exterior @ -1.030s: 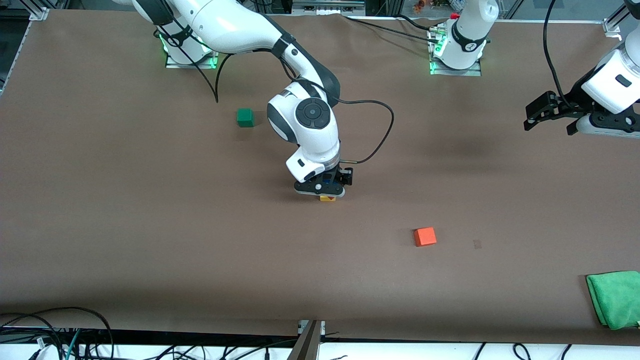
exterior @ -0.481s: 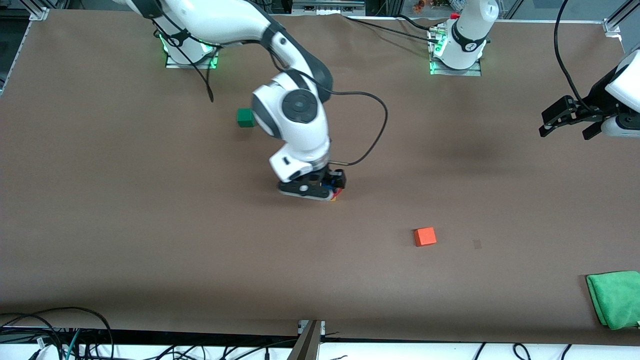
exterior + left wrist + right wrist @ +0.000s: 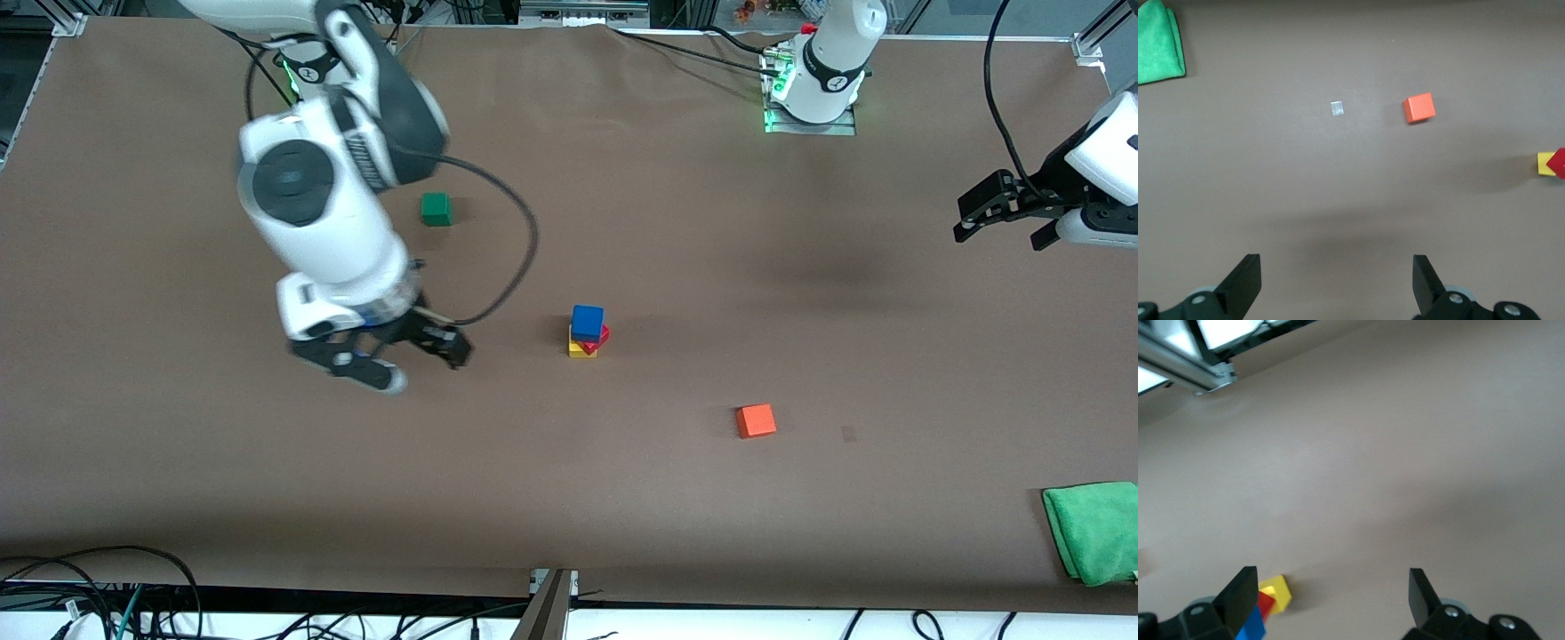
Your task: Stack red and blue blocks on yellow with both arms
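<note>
The blue block (image 3: 587, 319) tops a small stack, with the red block (image 3: 603, 337) under it, turned askew, on the yellow cube (image 3: 577, 351) near the table's middle. My right gripper (image 3: 418, 354) hangs open and empty above the table, off the stack toward the right arm's end. Its wrist view catches yellow (image 3: 1277, 591), red (image 3: 1265, 603) and blue (image 3: 1253, 629) beside one finger (image 3: 1241, 590). My left gripper (image 3: 1000, 231) waits open in the air at the left arm's end. In its wrist view it (image 3: 1336, 280) holds nothing, with yellow (image 3: 1545, 163) and red (image 3: 1559, 162) at the edge.
An orange cube (image 3: 756, 420) lies nearer the front camera than the stack, toward the left arm's end. A dark green cube (image 3: 436, 209) sits farther back by the right arm. A folded green cloth (image 3: 1093, 531) lies at the front corner of the left arm's end.
My right gripper opened, left the blue block on the stack, rose and swung away toward the right arm's end. My left gripper drew back slightly toward its table end.
</note>
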